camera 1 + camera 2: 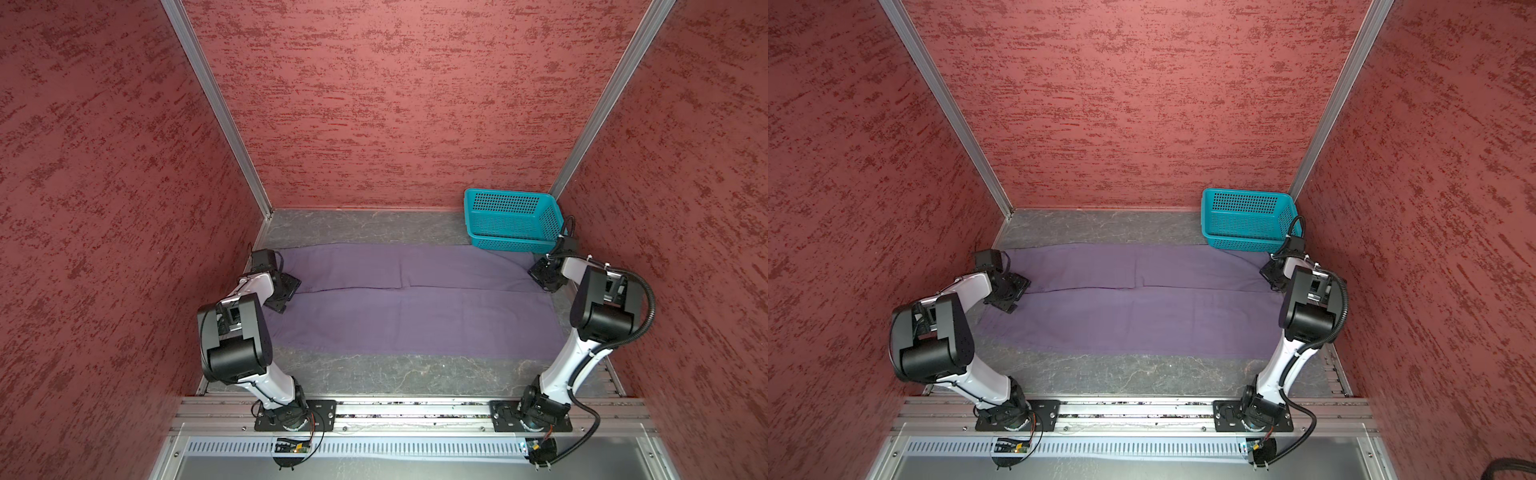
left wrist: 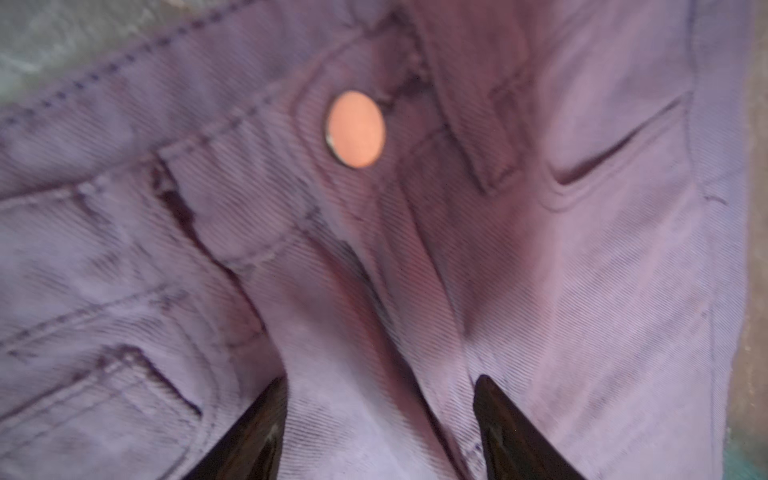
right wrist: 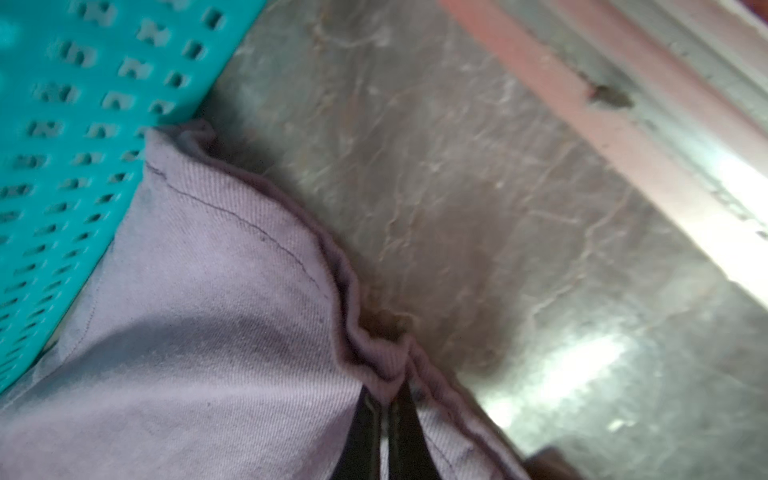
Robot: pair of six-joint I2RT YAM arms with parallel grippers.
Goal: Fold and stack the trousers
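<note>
The purple trousers [image 1: 415,307] [image 1: 1142,307] lie flat across the grey table, waistband at the left and leg ends at the right. At the waistband my left gripper [image 1: 286,296] [image 1: 1015,295] is open. In the left wrist view its gripper [image 2: 383,380] straddles the cloth of the trousers [image 2: 582,270] below the round copper button [image 2: 355,129]. My right gripper [image 1: 540,276] [image 1: 1268,276] is at the far leg's end. The right wrist view shows that gripper [image 3: 386,392] shut on a bunched fold of the hem of the trousers [image 3: 208,311].
A teal perforated basket [image 1: 511,220] [image 1: 1246,218] [image 3: 62,124] stands tilted at the back right, its lower edge touching the far leg. Red textured walls close in three sides. A strip of bare grey table [image 1: 374,374] runs along the front, before the metal rail.
</note>
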